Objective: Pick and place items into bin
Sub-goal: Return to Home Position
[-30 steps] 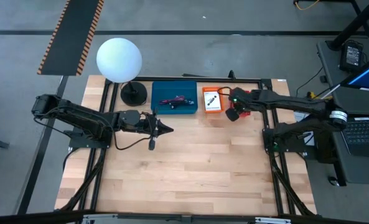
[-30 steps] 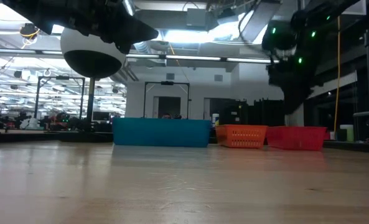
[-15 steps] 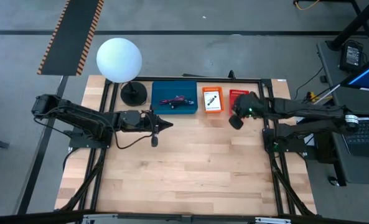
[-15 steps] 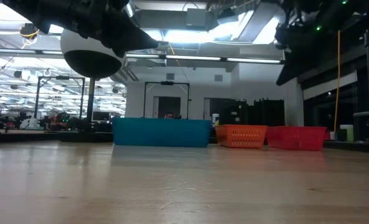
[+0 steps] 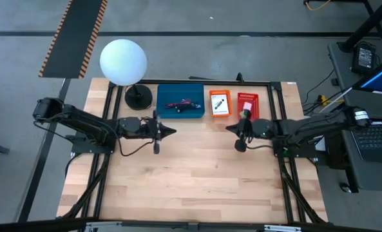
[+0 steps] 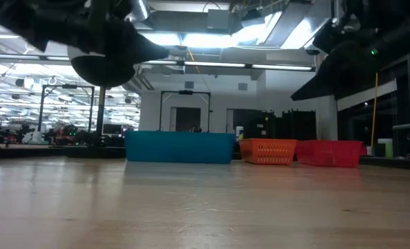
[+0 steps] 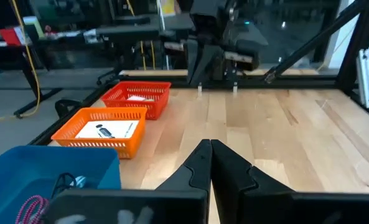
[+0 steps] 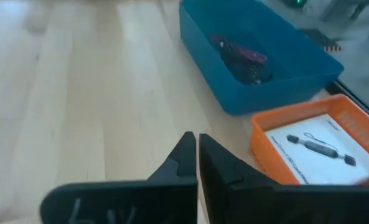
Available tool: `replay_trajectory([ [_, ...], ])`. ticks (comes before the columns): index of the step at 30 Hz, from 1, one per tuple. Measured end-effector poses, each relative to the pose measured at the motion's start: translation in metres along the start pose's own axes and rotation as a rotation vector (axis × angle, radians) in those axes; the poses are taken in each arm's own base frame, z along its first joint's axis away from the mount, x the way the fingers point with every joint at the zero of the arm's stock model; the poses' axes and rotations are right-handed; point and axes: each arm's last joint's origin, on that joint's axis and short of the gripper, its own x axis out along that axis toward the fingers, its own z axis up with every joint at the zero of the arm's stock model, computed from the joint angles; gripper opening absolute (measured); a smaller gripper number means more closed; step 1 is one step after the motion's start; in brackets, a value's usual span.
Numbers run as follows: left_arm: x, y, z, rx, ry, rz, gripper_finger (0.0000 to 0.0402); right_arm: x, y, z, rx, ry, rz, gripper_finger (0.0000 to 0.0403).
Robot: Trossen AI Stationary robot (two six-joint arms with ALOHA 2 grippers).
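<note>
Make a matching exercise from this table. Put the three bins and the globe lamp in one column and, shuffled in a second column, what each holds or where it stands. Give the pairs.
Column one
1. blue bin
2. orange bin
3. red bin
4. globe lamp

Column two
A. holds a white card with a dark stick on it
B. stands beside the blue bin, on the side away from the orange bin
C. holds a pink cord and something dark
D. end of the row, holds a pale item

Pairs: 1-C, 2-A, 3-D, 4-B
</note>
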Motion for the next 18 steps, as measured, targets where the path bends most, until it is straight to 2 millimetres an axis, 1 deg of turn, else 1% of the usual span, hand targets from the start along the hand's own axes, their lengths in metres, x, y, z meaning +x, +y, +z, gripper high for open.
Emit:
replay_trajectory([
  [2,-0.005,0.0,-0.009,-0.004,-0.029,-0.004,0.0003,0.001,0.001,-0.002,0.01,-0.039,0.006,0.0001],
  [5,-0.012,0.002,-0.018,-0.002,-0.047,-0.004,0.0003,0.0,0.001,0.004,0.031,-0.095,0.01,0.0],
  [9,-0.02,0.004,-0.017,-0.002,-0.065,-0.003,0.0002,-0.003,0.002,0.022,0.047,-0.15,0.021,0.0],
  [12,-0.031,0.006,-0.013,0.035,-0.072,-0.002,0.0001,-0.005,0.002,0.033,0.048,-0.178,0.024,0.0],
  [15,-0.045,0.01,-0.016,0.038,-0.066,0.001,0.0003,-0.006,0.002,0.039,0.045,-0.196,0.025,0.0],
  [18,-0.06,0.013,-0.021,0.026,-0.084,0.006,0.0001,-0.006,0.002,0.041,0.049,-0.21,0.026,0.0],
])
